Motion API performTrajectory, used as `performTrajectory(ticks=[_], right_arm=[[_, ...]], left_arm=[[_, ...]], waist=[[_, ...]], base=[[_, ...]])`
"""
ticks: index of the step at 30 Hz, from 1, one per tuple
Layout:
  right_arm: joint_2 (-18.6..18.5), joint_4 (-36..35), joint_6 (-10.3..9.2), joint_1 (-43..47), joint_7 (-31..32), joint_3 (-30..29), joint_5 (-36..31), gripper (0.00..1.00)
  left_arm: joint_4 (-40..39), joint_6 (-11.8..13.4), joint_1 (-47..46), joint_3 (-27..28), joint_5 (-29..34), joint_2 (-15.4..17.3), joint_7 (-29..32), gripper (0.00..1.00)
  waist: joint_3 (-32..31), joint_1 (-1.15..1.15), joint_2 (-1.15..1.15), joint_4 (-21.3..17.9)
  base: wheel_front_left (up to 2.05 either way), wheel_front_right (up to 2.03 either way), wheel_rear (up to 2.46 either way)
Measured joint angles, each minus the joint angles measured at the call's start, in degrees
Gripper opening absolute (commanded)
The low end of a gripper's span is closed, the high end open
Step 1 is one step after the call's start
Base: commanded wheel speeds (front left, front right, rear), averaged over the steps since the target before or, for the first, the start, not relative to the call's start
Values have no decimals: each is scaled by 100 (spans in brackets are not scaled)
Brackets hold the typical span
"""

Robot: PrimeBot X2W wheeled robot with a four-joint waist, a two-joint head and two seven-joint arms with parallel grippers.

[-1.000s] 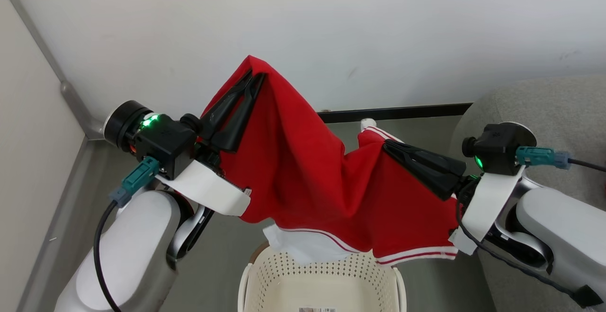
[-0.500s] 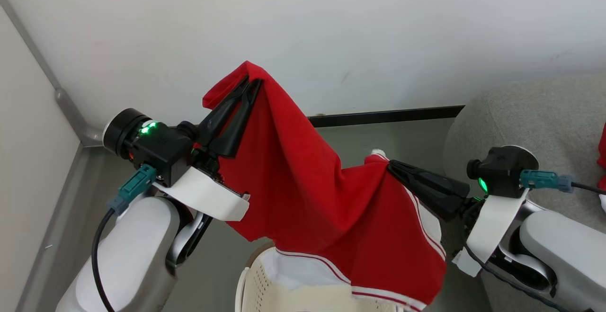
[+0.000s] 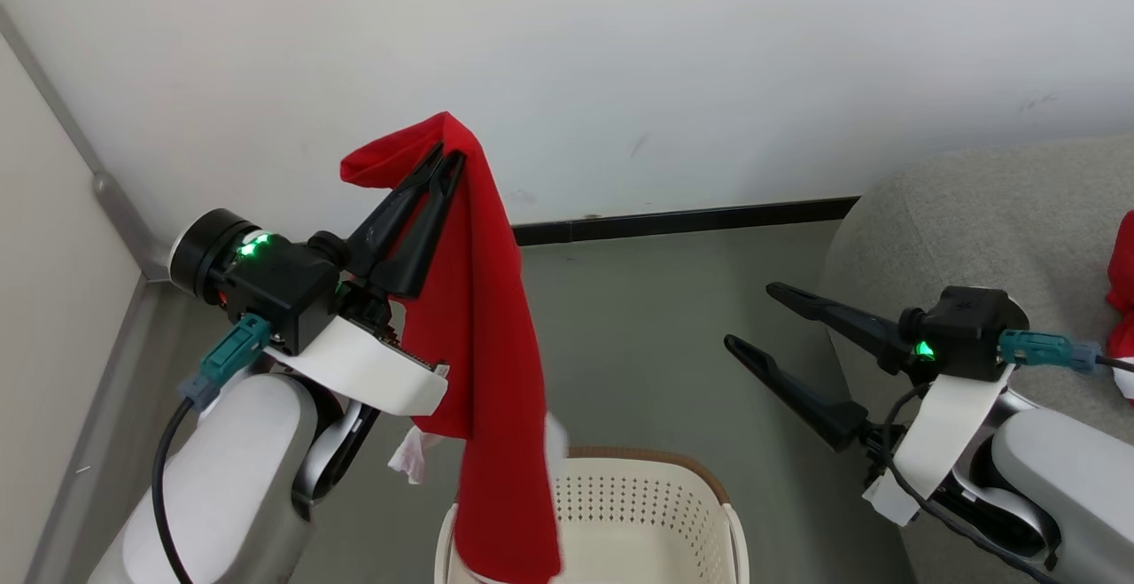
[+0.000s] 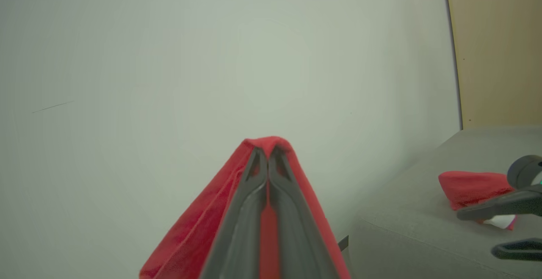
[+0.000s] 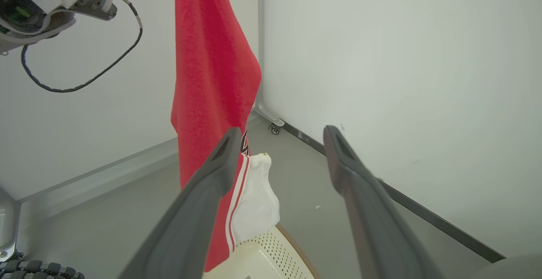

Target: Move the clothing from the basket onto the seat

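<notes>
Left gripper (image 3: 447, 157): its two dark fingers are pressed together on a top fold of the clothing (image 3: 483, 318), held high in front of the white wall.
Right gripper (image 3: 751, 315): jaws wide apart with nothing between them, low at the rounded edge of the seat (image 3: 974, 221), clear of the hanging cloth.
Clothing in hand: one bright red garment hangs from the left gripper in a long narrow drop; lower down, the right wrist view shows a white panel (image 5: 256, 194) with red-and-white striped trim and the edge of a dark print.
Basket (image 3: 647, 455): cream, full of small holes, brown band on the rim, standing on the grey floor (image 3: 638, 318) under the garment.
In the basket: the garment's lower end drapes across the basket's left side; I cannot tell whether it reaches inside. The perforated inner wall shows on the right.
On the seat: a second red garment (image 4: 470, 186) with a bit of white lies bunched on the grey cushion, beyond the right gripper.
</notes>
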Motion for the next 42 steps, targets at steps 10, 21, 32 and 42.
performTrajectory(ticks=[10,21,32,42], right_arm=[[-225,-47,0,353,0,-367,-51,100],[-514,-149,-1,995,1,-989,-75,100],[-441,-148,-1,1829,1,-2528,-327,100],[31,-255,-1,2572,0,-3543,-686,100]], left_arm=[[-5,21,1,74,0,51,0,0],[-3,71,28,237,-1,207,-1,0],[-21,127,156,290,-1,301,-7,0],[-29,143,269,333,-3,377,13,0]], waist=[[8,0,0,-124],[13,0,0,-350],[-2,0,0,-610],[-33,0,0,-732]], base=[[0,0,0],[0,0,0],[0,0,0],[0,0,0]])
